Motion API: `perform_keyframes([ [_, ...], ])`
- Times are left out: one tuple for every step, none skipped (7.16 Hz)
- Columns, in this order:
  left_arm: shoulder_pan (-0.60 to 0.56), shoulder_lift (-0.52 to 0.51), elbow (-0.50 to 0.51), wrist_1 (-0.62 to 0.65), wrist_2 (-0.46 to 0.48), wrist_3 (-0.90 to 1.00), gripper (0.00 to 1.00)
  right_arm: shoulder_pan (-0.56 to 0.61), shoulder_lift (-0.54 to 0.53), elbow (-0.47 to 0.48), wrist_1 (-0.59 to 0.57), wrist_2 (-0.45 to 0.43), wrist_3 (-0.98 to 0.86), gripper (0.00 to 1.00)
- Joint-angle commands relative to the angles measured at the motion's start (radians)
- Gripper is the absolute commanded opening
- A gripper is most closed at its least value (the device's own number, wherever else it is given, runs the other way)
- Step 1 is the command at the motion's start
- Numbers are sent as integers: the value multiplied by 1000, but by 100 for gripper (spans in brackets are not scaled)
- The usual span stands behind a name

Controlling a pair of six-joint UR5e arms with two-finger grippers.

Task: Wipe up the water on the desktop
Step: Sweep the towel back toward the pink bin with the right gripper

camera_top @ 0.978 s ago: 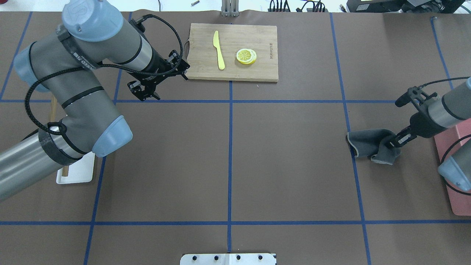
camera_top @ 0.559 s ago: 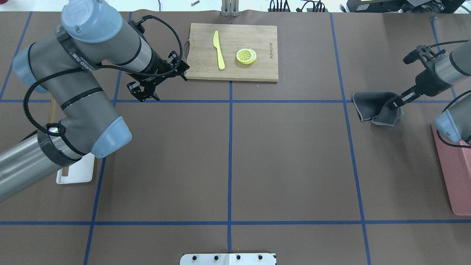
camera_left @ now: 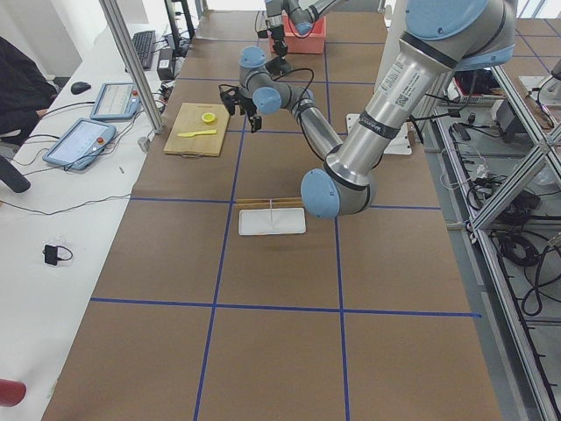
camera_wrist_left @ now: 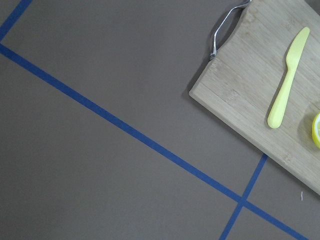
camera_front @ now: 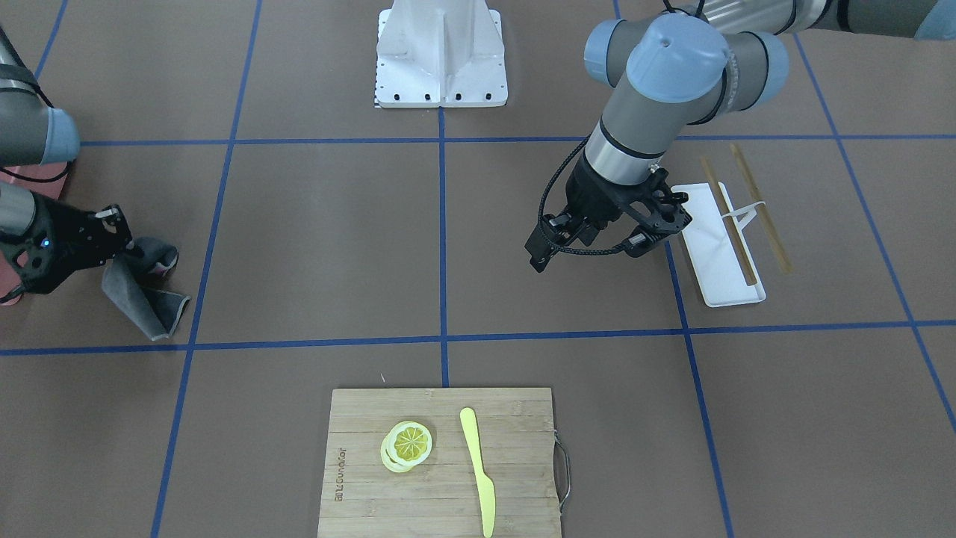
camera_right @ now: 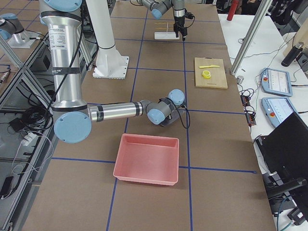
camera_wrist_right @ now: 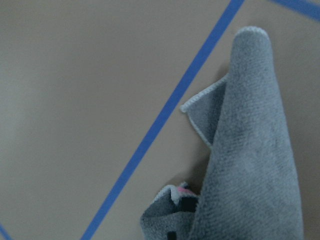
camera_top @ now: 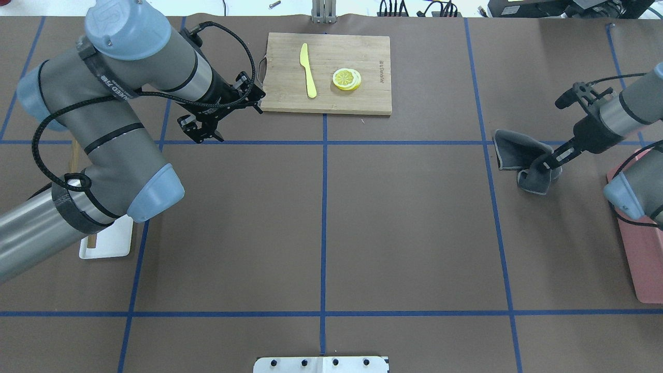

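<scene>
While my right gripper [camera_top: 541,167] hangs low over the desktop [camera_top: 404,223], its jaws are clamped tight on a bunched fold of grey cloth [camera_top: 515,150]. Rest of the cloth lies on the desktop at a tape crossing on my right, near the pink bin [camera_top: 642,259]. Left gripper [camera_top: 210,137] hovers just off the board [camera_top: 326,72] by its handle, jaws spread apart, nothing in them. Knife [camera_top: 308,70] and lemon slice [camera_top: 347,79] lie on the board, apart.
</scene>
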Motion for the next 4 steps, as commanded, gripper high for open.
perform_keyframes([
  [-4, 2, -7, 0, 0, 0, 98, -76, -176, 174, 56, 83, 64, 0],
  [-3, 18, -14, 0, 0, 0, 98, -102, -236, 179, 166, 124, 110, 0],
  [-3, 22, -21, 0, 0, 0, 98, -139, -255, 175, 274, 131, 200, 0],
  [-3, 22, -21, 0, 0, 0, 98, -162, -240, 164, 310, 116, 266, 0],
])
